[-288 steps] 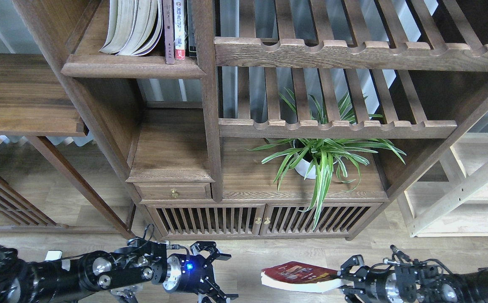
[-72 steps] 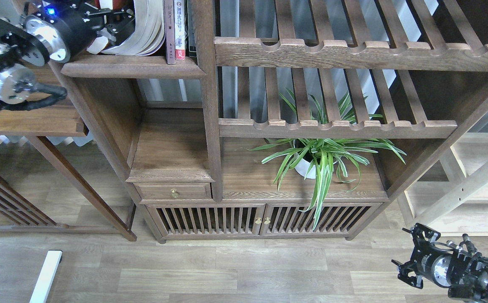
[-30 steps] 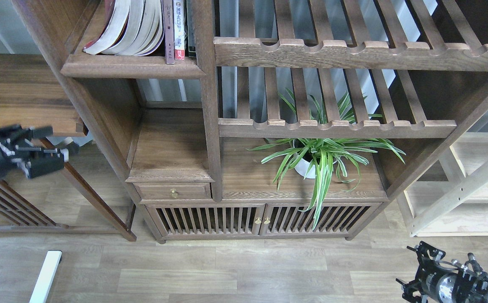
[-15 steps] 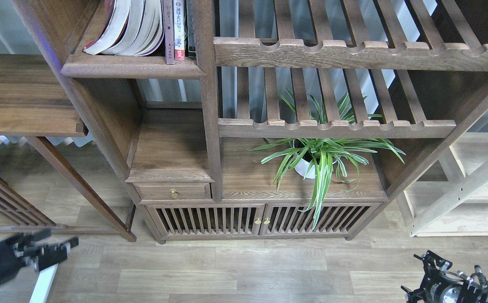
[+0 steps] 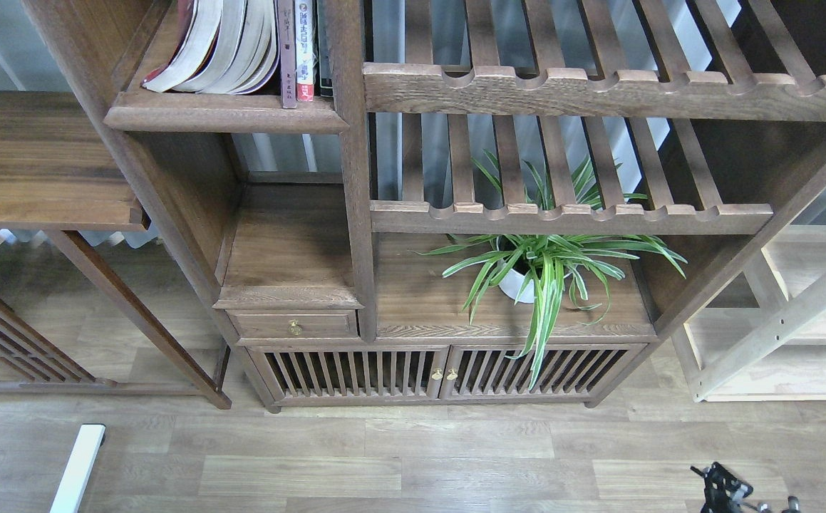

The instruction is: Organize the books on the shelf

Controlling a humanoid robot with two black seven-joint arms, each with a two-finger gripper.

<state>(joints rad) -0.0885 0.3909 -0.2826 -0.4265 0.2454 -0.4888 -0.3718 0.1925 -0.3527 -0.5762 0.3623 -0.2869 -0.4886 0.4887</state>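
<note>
Books (image 5: pixel 217 44) stand on the shelf (image 5: pixel 224 114), the dark-brown board with a rounded front lip at upper left of the head view. Several soft paperbacks lean rightward, page edges facing out, fanned and bowed. The leftmost one shows a red cover edge (image 5: pixel 170 50) at its left side. Covers of the others not readable from here, only pale page blocks. Right of them a few slim upright volumes (image 5: pixel 303 50) press against the vertical post (image 5: pixel 348 142); one has a white spine with a red foot. All the books sit inside the narrow compartment, bottoms on the board, tops cut off by the frame edge.

Right end effector (image 5: pixel 723 491) shows only as a small black tip at the bottom right corner, low over the wood floor (image 5: pixel 384 456). Too little visible, cannot tell if its fingers are spread or pressed together. Nothing seen in it. Left end effector is out of view.

Books are well apart from the right end effector: books top left, end effector bottom right, the whole cabinet between them.

Potted spider plant (image 5: pixel 534 267) sits on the lower cabinet top, under the slatted racks (image 5: pixel 569 92). Small drawer with brass knob (image 5: pixel 296 328) below the empty middle compartment. White bar (image 5: pixel 78 467) lies on the floor at lower left. Pale light-wood rack (image 5: pixel 790 320) at right edge.
</note>
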